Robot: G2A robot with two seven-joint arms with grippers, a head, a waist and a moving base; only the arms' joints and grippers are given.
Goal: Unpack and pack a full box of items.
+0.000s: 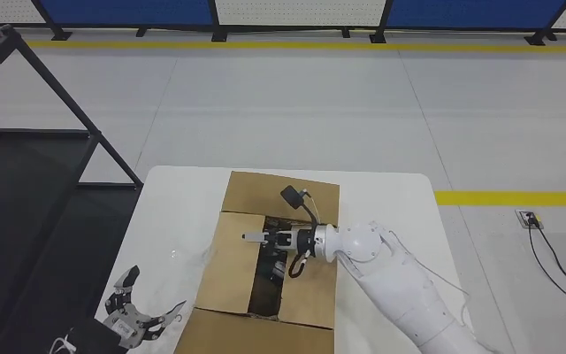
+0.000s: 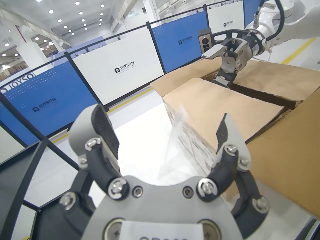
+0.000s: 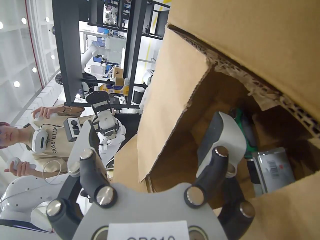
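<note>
An open cardboard box (image 1: pixel 232 265) stands in the middle of the white table (image 1: pixel 380 203). My right gripper (image 1: pixel 270 250) is open over the box's opening. It straddles the edge of one flap (image 3: pixel 180 76), one finger inside the box and one outside. In the right wrist view the right gripper (image 3: pixel 153 123) has a silver packet (image 3: pixel 273 171) and a green item (image 3: pixel 243 126) beyond it inside the box. My left gripper (image 1: pixel 150 296) is open and holds nothing, near the table's front left corner. In the left wrist view, the left gripper (image 2: pixel 162 114) faces past the box (image 2: pixel 220 101) toward the fence panels.
A clear plastic bag (image 2: pixel 175 136) lies on the table against the box's side, between my left gripper and the box. A black metal rack (image 1: pixel 53 177) stands off the table's left edge. Bare table lies right of the box.
</note>
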